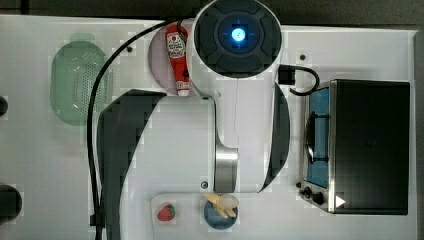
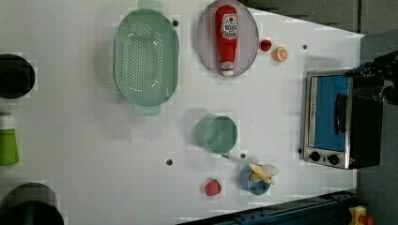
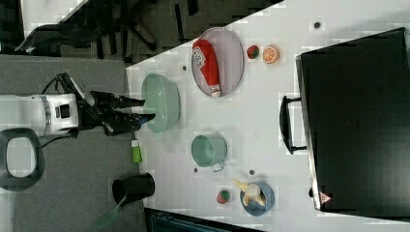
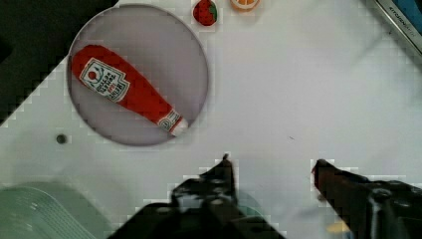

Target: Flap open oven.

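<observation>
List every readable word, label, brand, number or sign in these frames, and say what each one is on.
Ketchup bottle: a white label with a red emblem and dark print, too blurred to read.
Oven: a red-and-white warning triangle sticker on its black top; no wording legible.
Oven front frame, wrist view: a strip of dark lettering, too blurred to quote.
Nothing else carries text.

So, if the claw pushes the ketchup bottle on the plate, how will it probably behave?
The ketchup bottle lies on its side on the plate, and its body looks round, so a sideways push would probably roll it. It narrows toward the white cap, so it may curve rather than roll straight. The plate's smooth surface could also let it slide.
</observation>
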